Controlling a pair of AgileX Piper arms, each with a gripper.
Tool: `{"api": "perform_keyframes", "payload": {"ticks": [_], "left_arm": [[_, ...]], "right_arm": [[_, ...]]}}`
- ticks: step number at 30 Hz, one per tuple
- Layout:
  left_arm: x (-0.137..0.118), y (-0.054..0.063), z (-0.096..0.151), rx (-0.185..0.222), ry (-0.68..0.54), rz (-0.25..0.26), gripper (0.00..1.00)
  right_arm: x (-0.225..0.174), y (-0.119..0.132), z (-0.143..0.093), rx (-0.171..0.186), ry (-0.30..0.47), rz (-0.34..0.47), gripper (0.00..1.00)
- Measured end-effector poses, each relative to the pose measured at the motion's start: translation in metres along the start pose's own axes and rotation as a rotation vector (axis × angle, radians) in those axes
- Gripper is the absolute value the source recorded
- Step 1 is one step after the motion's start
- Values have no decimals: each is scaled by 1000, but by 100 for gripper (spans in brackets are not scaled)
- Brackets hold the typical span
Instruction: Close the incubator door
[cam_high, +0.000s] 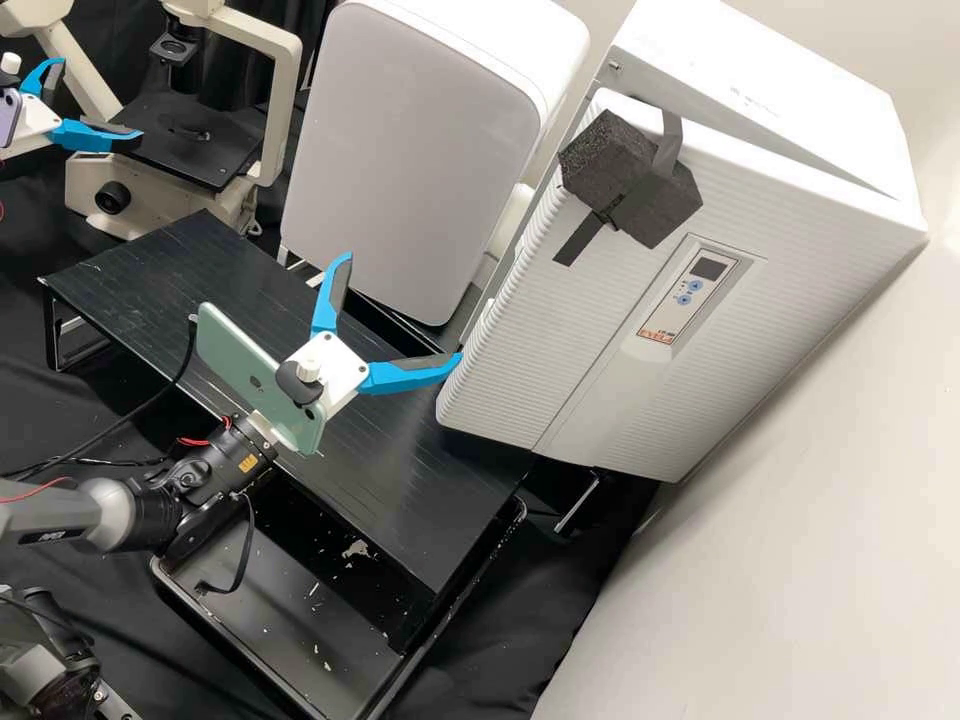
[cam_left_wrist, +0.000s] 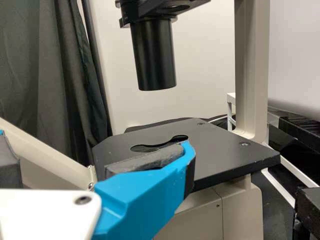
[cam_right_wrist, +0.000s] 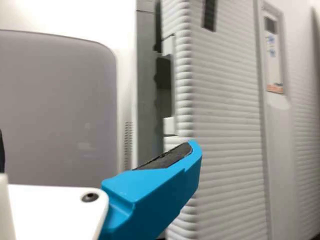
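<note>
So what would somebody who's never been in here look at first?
Probably the big white incubator at the high view's right, its door ajar with a black foam block on the front. Next, the right pincer, bright blue and wide open in the middle, close to the door's edge; the left pincer is open beside the microscope, top left.

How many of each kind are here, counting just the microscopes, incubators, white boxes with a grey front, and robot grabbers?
Microscope: 1
Incubator: 1
White box with a grey front: 1
End effectors: 2 (left end effector, right end effector)
Total: 5
</note>
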Motion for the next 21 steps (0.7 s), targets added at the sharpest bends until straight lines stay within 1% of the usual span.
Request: {"api": "perform_keyframes", "payload": {"ticks": [2,5,8,10,11,12,13,18,21], "left_arm": [[0,0,0,0,0,0,100],[0,0,0,0,0,0,100],[0,0,0,0,0,0,100],[0,0,0,0,0,0,100],[0,0,0,0,0,0,100],[0,0,0,0,0,0,100],[0,0,0,0,0,0,100],[0,0,0,0,0,0,100],[0,0,0,0,0,0,100]], "right_arm": [[2,-4,7,-10,-34,-10,100],[8,-10,15,-23,-62,-32,100],[19,-18,21,-49,-74,-54,100],[25,-23,24,-60,-78,-66,100],[28,-24,26,-74,-83,-68,100],[30,-25,27,-79,-89,-69,100],[34,-26,29,-81,-91,-68,100],[50,-36,32,-64,-88,-72,100],[61,-45,30,-53,-70,-85,100]]}}
